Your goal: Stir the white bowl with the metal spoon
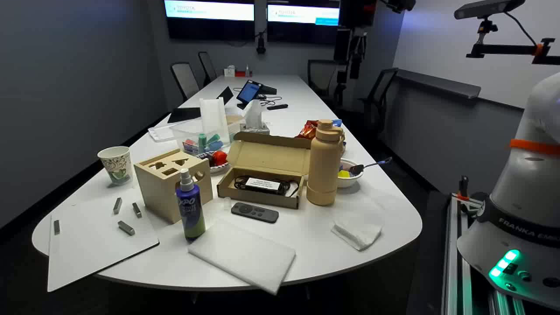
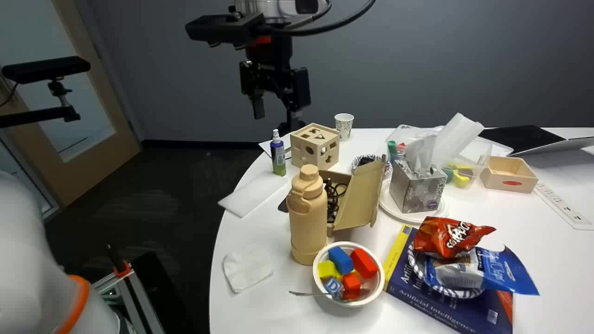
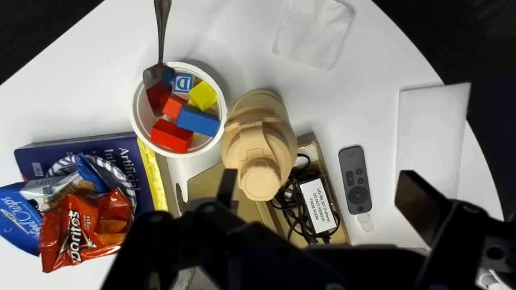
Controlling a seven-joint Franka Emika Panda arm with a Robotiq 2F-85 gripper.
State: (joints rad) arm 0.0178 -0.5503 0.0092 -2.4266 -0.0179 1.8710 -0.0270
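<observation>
The white bowl (image 1: 348, 181) holds several coloured blocks. It also shows in an exterior view (image 2: 379, 281) and the wrist view (image 3: 137, 121). The metal spoon (image 3: 161, 40) leans in the bowl, its head inside beside the blocks and its handle sticking out over the rim; it shows in both exterior views (image 1: 377, 163) (image 2: 307, 293). My gripper (image 3: 322, 195) is open and empty, its two fingers wide apart. It hangs high above the table, apart from bowl and spoon, which lie up and left of the fingers in the wrist view. It also shows in an exterior view (image 2: 277, 112).
A tall tan bottle (image 2: 308, 218) stands close beside the bowl. An open cardboard box (image 1: 258, 197), a remote (image 1: 254, 212), a wooden shape cube (image 2: 315, 146) and a spray bottle (image 2: 278, 155) stand around. A book (image 2: 417, 283) with snack bags lies near the bowl.
</observation>
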